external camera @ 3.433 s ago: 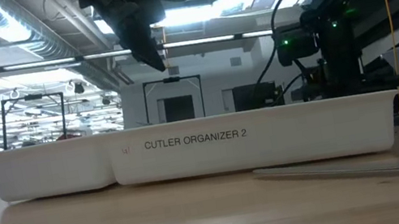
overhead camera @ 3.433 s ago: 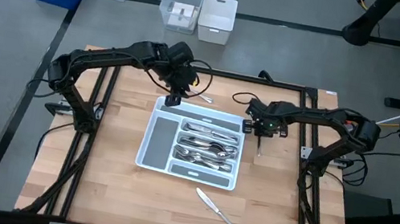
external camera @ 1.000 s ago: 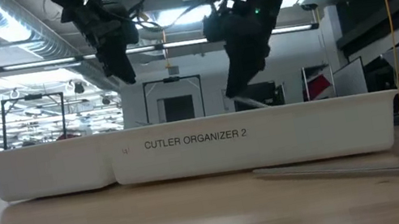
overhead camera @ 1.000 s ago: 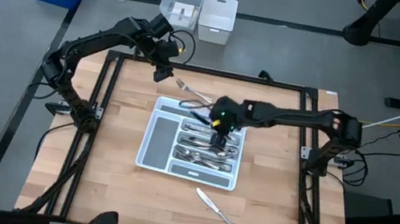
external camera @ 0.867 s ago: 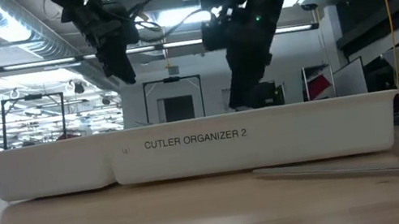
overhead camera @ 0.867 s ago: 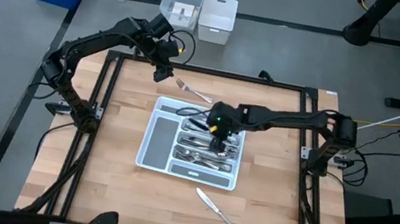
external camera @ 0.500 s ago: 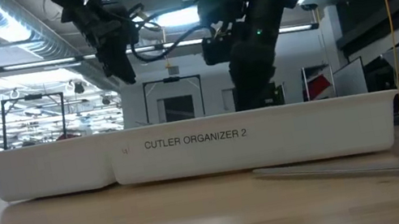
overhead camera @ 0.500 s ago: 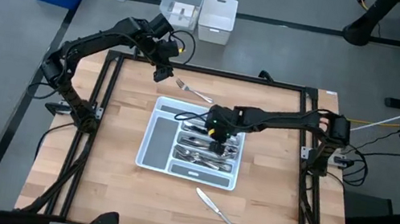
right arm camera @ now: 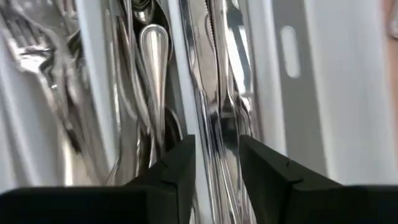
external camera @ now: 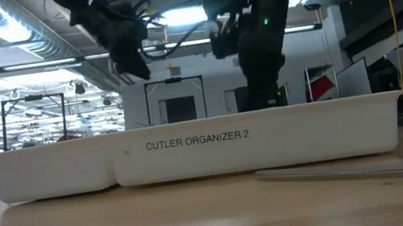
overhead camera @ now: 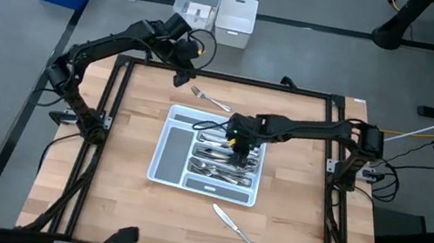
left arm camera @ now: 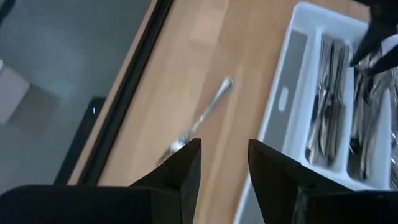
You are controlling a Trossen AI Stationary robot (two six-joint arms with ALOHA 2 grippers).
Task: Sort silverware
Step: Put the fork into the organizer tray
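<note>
A white tray [overhead camera: 175, 145] with grey compartments sits mid-table, and several pieces of silverware [overhead camera: 223, 165] lie in its right compartments. My right gripper [overhead camera: 238, 145] hangs open over the tray's far rows, pointing steeply down. In its wrist view the open gripper [right arm camera: 217, 155] stands with a finger on either side of a knife [right arm camera: 219, 81] lying among others. One fork [overhead camera: 209, 99] lies on the wood beyond the tray's far edge. My left gripper [overhead camera: 182, 77] hovers open above the table's far left, and its wrist view shows the open gripper [left arm camera: 224, 163] just short of that fork [left arm camera: 202, 118]. A knife [overhead camera: 237, 229] lies near the front edge.
The tray's long left compartment [overhead camera: 171, 156] holds nothing. In the low view the tray's near wall [external camera: 192, 152] hides its contents, and the loose knife [external camera: 361, 170] lies before it. Bins [overhead camera: 197, 3] stand beyond the table's far edge. Bare wood spreads left of and in front of the tray.
My right gripper has tipped to point more steeply down over the tray's far rows. The slanting piece of silverware that showed below its fingers a second ago no longer shows above the tray wall.
</note>
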